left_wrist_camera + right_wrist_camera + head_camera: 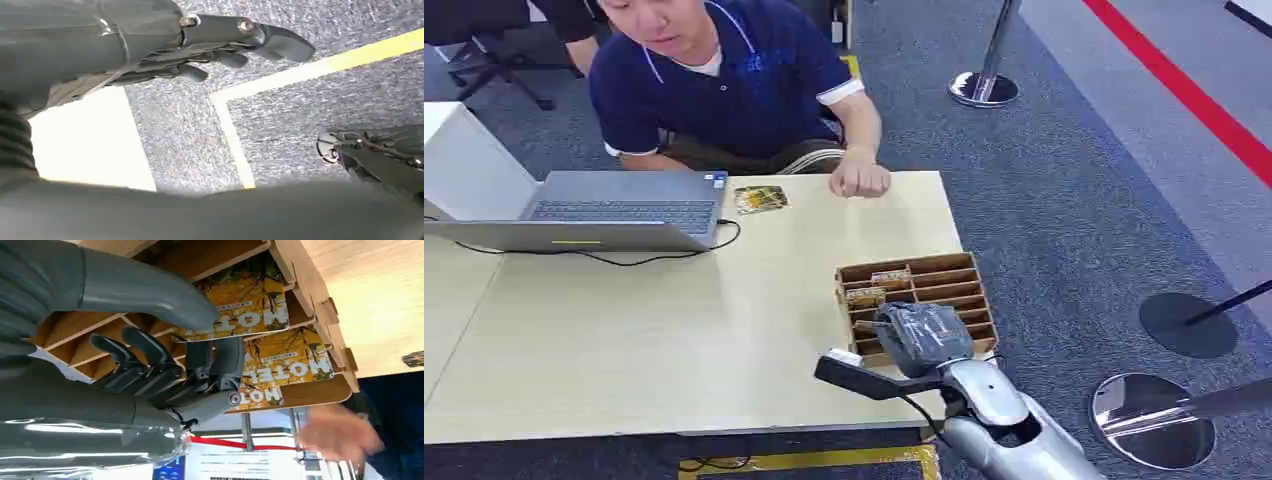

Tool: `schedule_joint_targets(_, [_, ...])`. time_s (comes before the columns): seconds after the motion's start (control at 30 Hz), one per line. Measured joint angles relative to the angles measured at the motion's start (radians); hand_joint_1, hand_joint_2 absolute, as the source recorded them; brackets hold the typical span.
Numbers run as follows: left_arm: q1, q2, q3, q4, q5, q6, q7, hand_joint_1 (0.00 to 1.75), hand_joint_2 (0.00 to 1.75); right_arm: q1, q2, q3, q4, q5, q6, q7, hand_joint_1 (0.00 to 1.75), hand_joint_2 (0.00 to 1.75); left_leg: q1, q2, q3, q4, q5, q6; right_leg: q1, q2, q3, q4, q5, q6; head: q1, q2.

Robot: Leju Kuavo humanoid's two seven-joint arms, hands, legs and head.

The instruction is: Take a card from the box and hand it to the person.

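- Wooden box (916, 298) sits under right hand (921, 335); head view hides the fingers.
- Right wrist view: thumb and fingers (220, 362) pinch a yellow card (240, 310) in its slot.
- Left hand (220, 47) hangs over carpet, fingers loosely apart, holding nothing.

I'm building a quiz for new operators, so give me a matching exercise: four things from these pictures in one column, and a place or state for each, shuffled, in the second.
Things:
1. laptop
2. right robot hand
3. wooden box
4. loose card

Places or states:
A. lies flat on the table beside the laptop
B. stands near the table's right edge, with cards in its slots
C. reaches into the slotted box
D. sits open at the table's far left

Pairs: 1-D, 2-C, 3-B, 4-A
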Motion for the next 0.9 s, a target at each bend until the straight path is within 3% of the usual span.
schedule_joint_targets(0.43, [0.000, 0.002, 0.000, 0.000, 0.007, 0.005, -0.004, 0.00, 1.75, 0.000, 0.000, -0.022, -0.026, 0.001, -0.011, 0.008, 1.57, 1.75, 0.000, 0.000, 0.000, 0.000, 0.000, 0.000, 0.000, 0.000, 0.000, 0.000, 0.000, 0.000, 0.000, 0.000])
schedule_joint_targets(0.9, [0.001, 0.002, 0.000, 0.000, 0.010, 0.007, -0.004, 0.00, 1.75, 0.033, -0.025, -0.198, -0.202, 0.032, -0.037, 0.017, 1.57, 1.75, 0.000, 0.000, 0.000, 0.000, 0.000, 0.000, 0.000, 0.000, 0.000, 0.000, 0.000, 0.000, 0.000, 0.000])
